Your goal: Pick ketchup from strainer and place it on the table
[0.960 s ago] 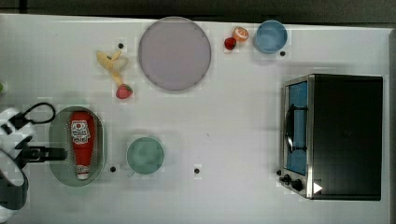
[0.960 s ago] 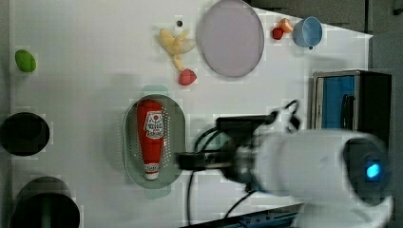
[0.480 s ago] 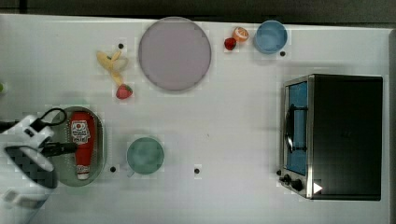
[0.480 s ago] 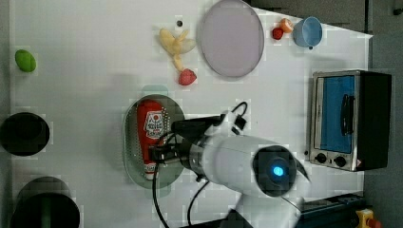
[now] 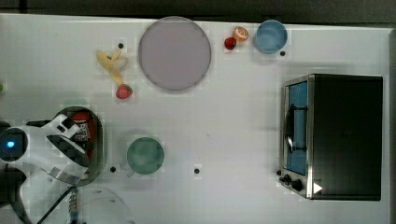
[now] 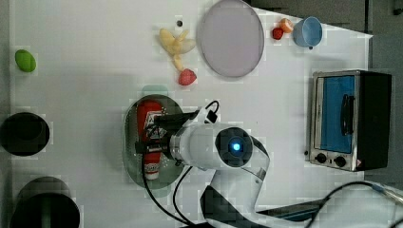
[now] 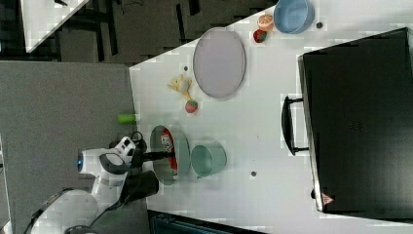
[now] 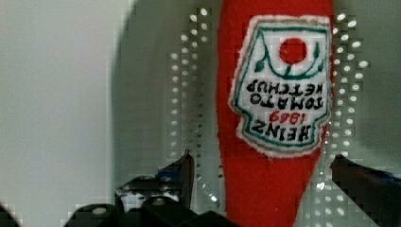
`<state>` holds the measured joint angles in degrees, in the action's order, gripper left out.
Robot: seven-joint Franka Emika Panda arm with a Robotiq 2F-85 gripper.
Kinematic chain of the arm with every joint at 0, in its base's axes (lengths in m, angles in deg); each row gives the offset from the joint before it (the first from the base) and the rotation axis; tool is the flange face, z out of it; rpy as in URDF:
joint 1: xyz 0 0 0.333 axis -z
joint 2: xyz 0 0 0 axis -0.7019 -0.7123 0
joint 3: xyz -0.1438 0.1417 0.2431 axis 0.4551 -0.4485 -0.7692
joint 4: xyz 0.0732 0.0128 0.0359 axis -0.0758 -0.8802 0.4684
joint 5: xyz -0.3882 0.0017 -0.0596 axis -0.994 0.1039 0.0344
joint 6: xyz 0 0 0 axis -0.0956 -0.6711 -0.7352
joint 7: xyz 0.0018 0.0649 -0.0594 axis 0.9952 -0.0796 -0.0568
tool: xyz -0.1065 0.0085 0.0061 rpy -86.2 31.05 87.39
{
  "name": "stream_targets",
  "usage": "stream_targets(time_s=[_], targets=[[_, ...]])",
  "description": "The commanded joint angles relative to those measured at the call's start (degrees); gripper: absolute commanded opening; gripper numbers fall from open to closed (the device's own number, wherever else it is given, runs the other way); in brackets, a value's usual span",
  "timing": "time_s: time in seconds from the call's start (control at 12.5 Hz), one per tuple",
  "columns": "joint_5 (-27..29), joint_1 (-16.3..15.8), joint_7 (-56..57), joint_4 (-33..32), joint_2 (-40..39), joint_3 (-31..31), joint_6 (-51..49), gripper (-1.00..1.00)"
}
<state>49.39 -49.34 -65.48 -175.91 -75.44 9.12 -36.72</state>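
Two fingers (image 8: 182, 172) of your gripper (image 8: 265, 177) stand spread wide, one on each side of the ketchup (image 8: 272, 118), gripping nothing. You can see the bottle lying flat in the strainer (image 6: 130, 142) on the table (image 5: 233, 116).

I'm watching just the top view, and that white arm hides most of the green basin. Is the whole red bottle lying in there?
Observer: Yes. In the left view the ketchup lies lengthwise in the strainer, with its white cap toward the left view's bottom.
Operator: Has the claw thing grabbed it?
Observer: No. The wrist view shows the jaws open, one on either side of the bottle, with the strainer's perforated floor visible in both gaps.
Operator: Is it really ketchup?
Observer: In the wrist view the label reads Heinz Tomato Ketchup.
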Motion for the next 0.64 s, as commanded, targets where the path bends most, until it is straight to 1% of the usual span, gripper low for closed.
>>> stream_targets(time_s=[0.08,0.24,0.32,0.56,0.64], targets=[[-2.8,0.1,-8.0,0.8,-1.2,0.1,3.4,1.0],[-5.0,-0.5,-8.9,1.8,-3.4,0.9,3.8,1.0],[-5.8,-0.8,-8.9,2.4,-4.0,1.3,3.8,0.91],[-6.0,-1.0,-8.9,2.7,-3.9,1.6,3.8,0.21],[-6.0,-0.9,-8.9,2.6,-3.4,1.6,3.4,0.21]])
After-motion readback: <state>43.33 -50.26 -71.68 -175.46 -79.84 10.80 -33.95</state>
